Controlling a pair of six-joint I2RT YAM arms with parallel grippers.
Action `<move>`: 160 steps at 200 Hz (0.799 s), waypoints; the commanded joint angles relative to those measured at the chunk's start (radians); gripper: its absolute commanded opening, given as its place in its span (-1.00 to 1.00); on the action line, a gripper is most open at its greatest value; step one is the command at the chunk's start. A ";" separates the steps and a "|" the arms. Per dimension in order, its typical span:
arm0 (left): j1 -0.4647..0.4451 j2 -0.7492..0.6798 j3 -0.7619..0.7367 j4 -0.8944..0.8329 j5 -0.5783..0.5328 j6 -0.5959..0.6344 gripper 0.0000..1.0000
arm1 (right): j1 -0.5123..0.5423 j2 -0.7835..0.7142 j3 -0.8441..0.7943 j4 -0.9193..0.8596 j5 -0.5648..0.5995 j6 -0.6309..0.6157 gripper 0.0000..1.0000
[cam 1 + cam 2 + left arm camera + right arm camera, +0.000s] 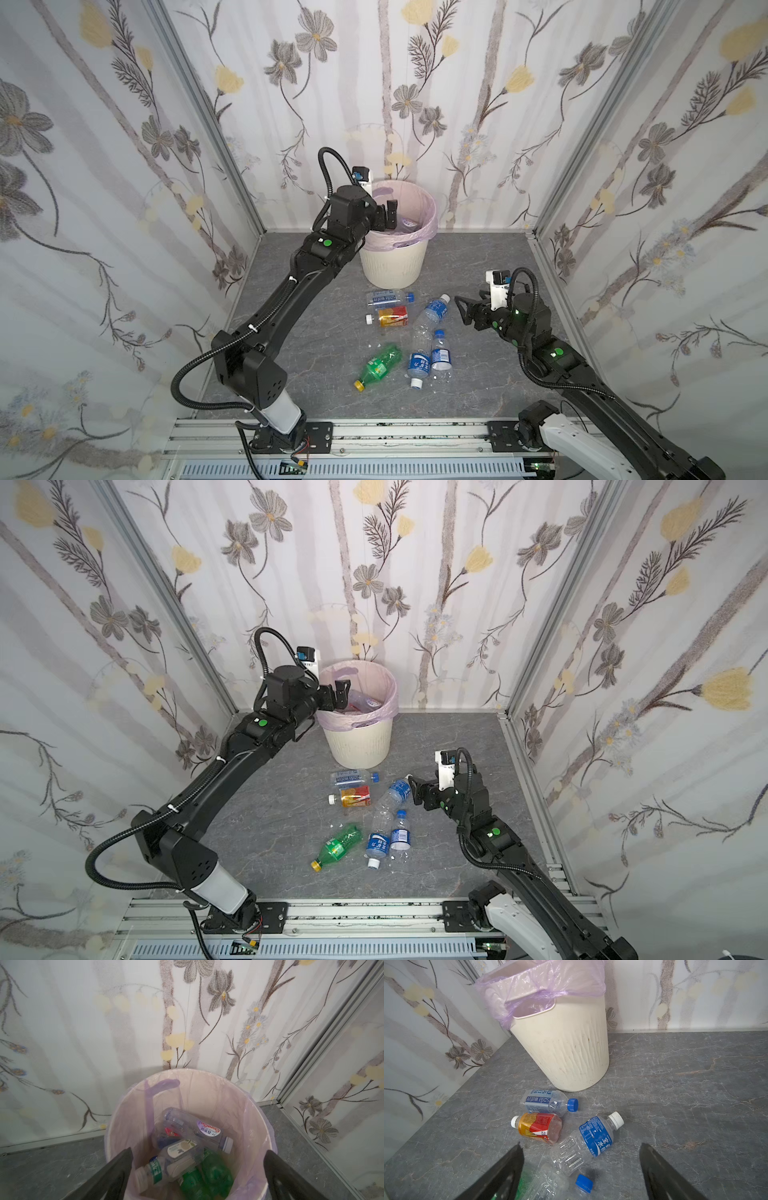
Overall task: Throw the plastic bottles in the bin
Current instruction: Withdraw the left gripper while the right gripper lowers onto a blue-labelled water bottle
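A clear plastic bottle with a blue cap (544,1102), its blue label reading "soda water", lies on its side just in front of the cream ribbed bin (392,266), cap to the right in both top views — the red-orange-labelled bottle (390,316) beside it points its white cap left. The left gripper (198,1150), spread wide and empty, hangs over bottles inside the bin (199,1126). The right gripper (580,1144), also spread, hovers near a blue-labelled bottle with white Chinese characters (591,1138).

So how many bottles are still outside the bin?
6. Beside the bin: soda-water bottle and red-label bottle. Right of them: tilted white-capped bottle. Nearer the front: green bottle, front white-capped bottle, blue-capped bottle. None seems hidden.
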 commanded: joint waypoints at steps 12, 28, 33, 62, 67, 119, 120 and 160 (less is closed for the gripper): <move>0.000 -0.163 -0.147 0.015 -0.080 0.022 1.00 | 0.002 0.058 0.035 -0.060 0.037 0.067 0.73; 0.001 -0.261 -0.244 0.017 -0.102 0.027 1.00 | 0.003 0.088 0.038 -0.059 0.050 0.091 0.72; 0.001 -0.290 -0.272 0.018 -0.106 0.034 1.00 | 0.003 0.097 0.037 -0.058 0.054 0.098 0.72; 0.001 -0.442 -0.447 0.015 -0.142 0.069 1.00 | 0.004 0.155 0.039 -0.063 0.064 0.138 0.70; 0.001 -0.465 -0.476 0.015 -0.147 0.069 1.00 | 0.005 0.167 0.038 -0.062 0.065 0.147 0.70; 0.003 -0.670 -0.783 0.014 -0.128 0.006 1.00 | 0.052 0.328 0.074 -0.048 0.081 0.258 0.67; 0.003 -0.672 -0.788 0.014 -0.128 0.005 1.00 | 0.054 0.332 0.076 -0.048 0.082 0.258 0.67; 0.004 -0.717 -0.875 0.002 -0.112 -0.010 1.00 | 0.096 0.509 0.153 -0.021 0.071 0.296 0.67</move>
